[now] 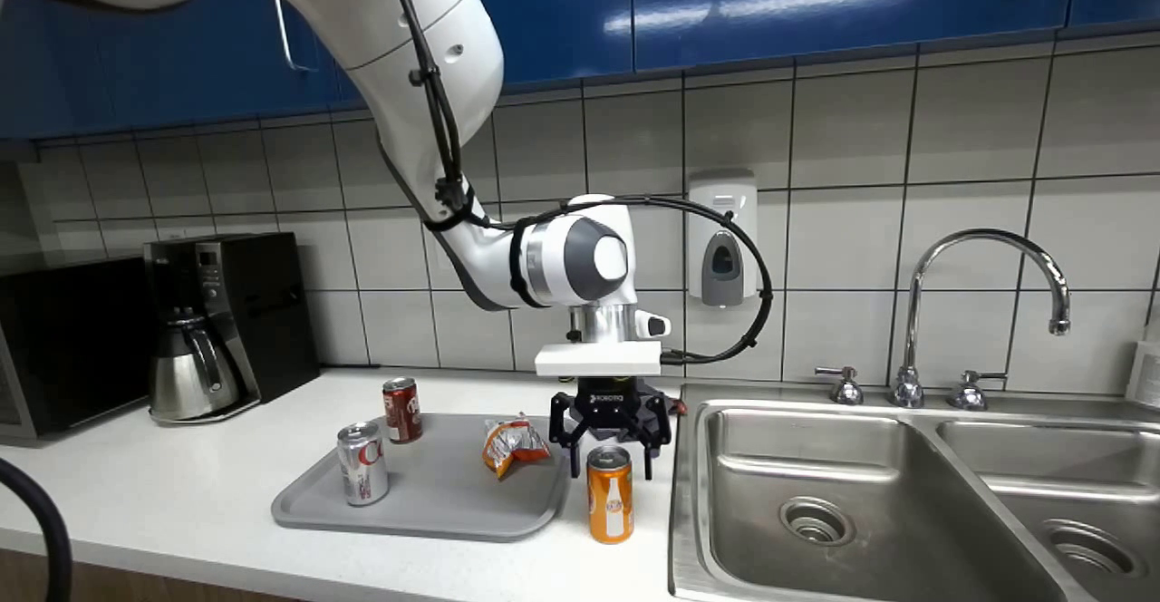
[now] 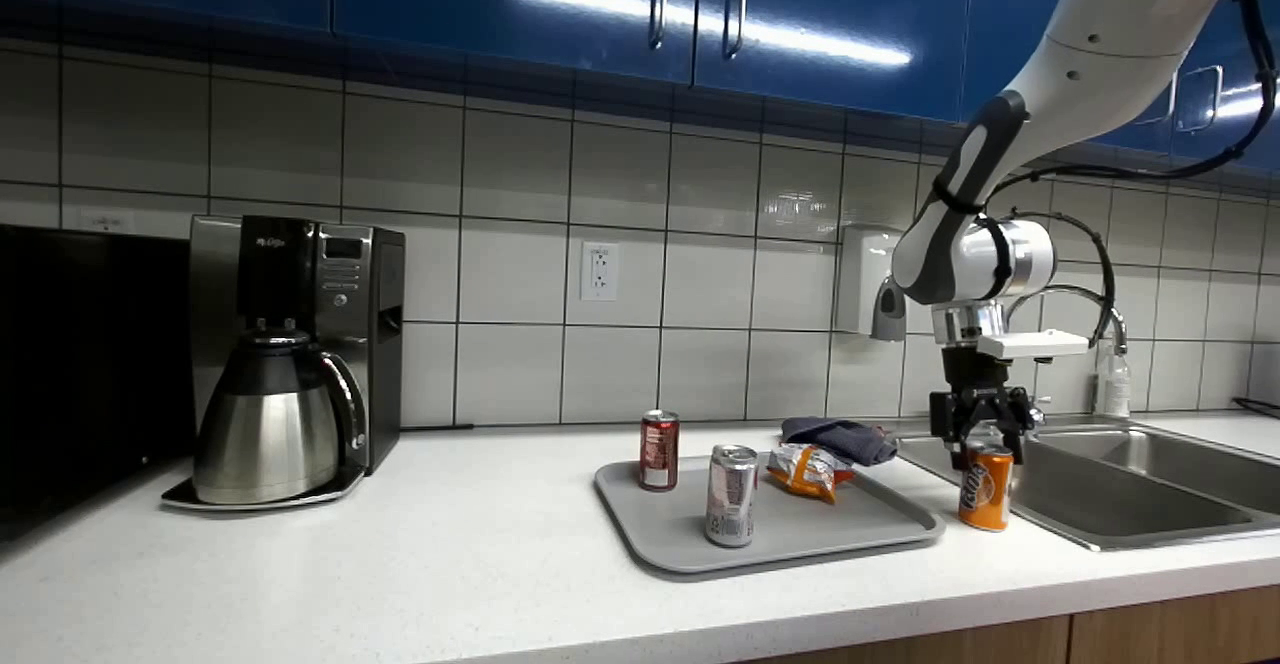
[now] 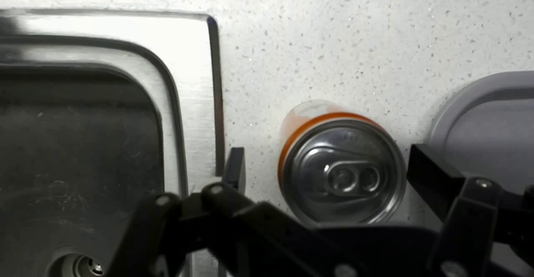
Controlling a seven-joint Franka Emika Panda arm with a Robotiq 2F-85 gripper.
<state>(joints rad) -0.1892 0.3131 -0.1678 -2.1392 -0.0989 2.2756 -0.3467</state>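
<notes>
An orange can [image 1: 610,502] stands upright on the white counter between the tray and the sink; it also shows in an exterior view [image 2: 986,497] and the wrist view [image 3: 342,172]. My gripper [image 1: 611,472] points down over it, also seen in an exterior view [image 2: 988,456]. In the wrist view the fingers [image 3: 326,164] are open, one on each side of the can's top. A gap shows on the left; the right finger is very close, and I cannot tell if it touches. A grey tray [image 1: 444,502] holds a silver can [image 1: 362,466], a red can [image 1: 401,412] and a crumpled snack bag [image 1: 514,443].
The steel sink [image 3: 196,101] with its faucet [image 1: 979,235] lies right beside the orange can. A dark cloth [image 2: 840,439] lies behind the tray. A coffee maker [image 2: 275,414] stands at the left. A soap dispenser [image 1: 723,239] is on the tiled wall under blue cabinets [image 1: 816,4].
</notes>
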